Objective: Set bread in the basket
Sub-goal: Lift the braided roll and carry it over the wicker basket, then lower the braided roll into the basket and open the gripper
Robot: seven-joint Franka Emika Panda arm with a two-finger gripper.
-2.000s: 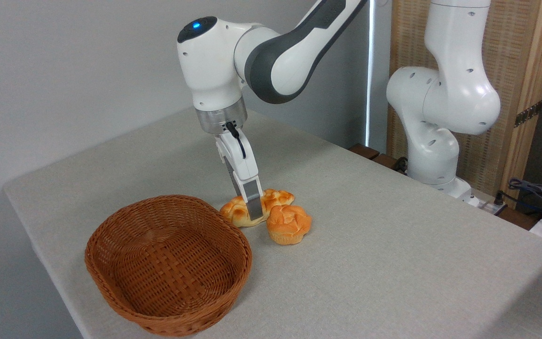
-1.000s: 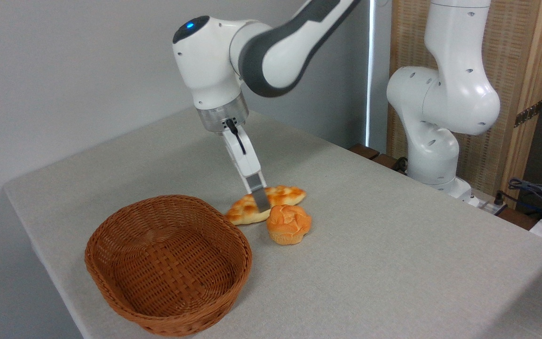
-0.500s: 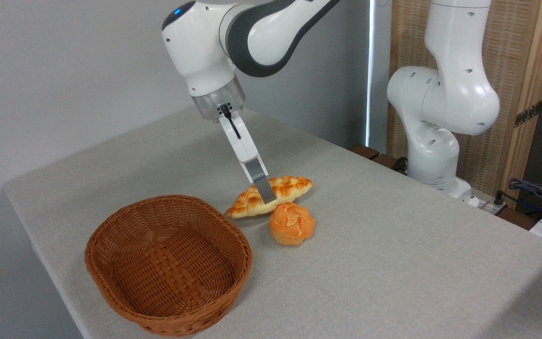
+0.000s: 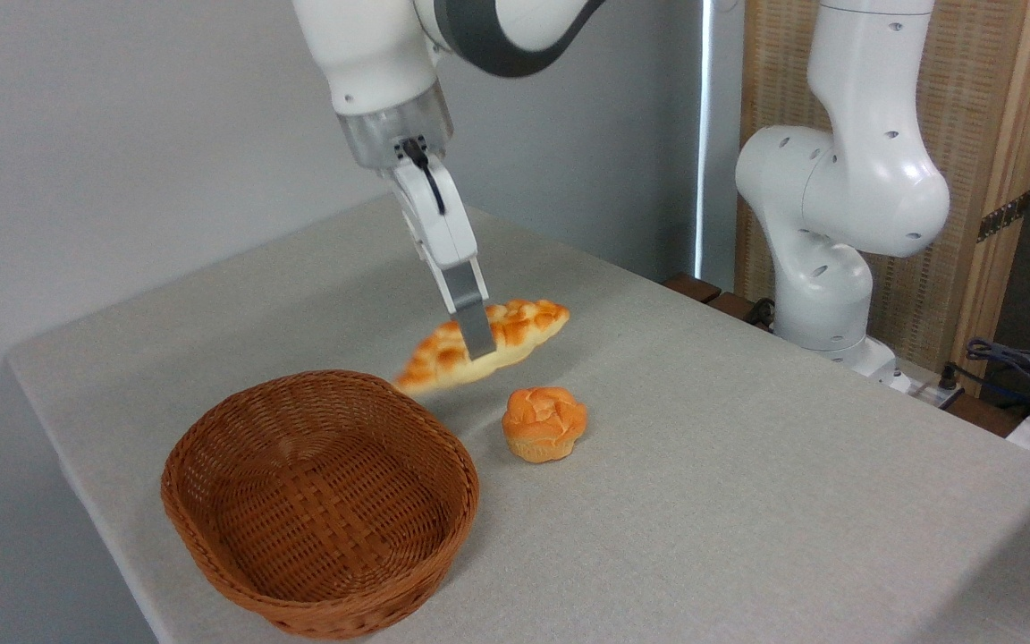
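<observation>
The gripper (image 4: 477, 344) is pinching the bread (image 4: 479, 344) around its middle, its fingers pressed against the loaf's sides, and is holding it in the air above the table (image 4: 747, 465). The bread is hanging tilted, its right end higher and its left end, blurred, dipping toward the far rim of the basket (image 4: 318, 501), just beyond and above that rim rather than over the hollow. The basket is sitting on the table's near left part, with nothing lying inside it. A bun (image 4: 544, 422) is standing on the table just to the right of the basket, below and slightly right of the bread and apart from it; a soft shadow is lying on the cloth between the bun and the basket. The table is wearing a pale grey, finely textured covering that is running from the basket out to the right and back to a far corner. Behind the basket a plain light grey wall is filling the left of the room. Well to the right of the basket the arm's white base (image 4: 828, 295) is standing at the table's far edge, in front of a woven screen (image 4: 980, 116) in a wooden frame, and cables (image 4: 1016, 367) are lying at the far right edge.
</observation>
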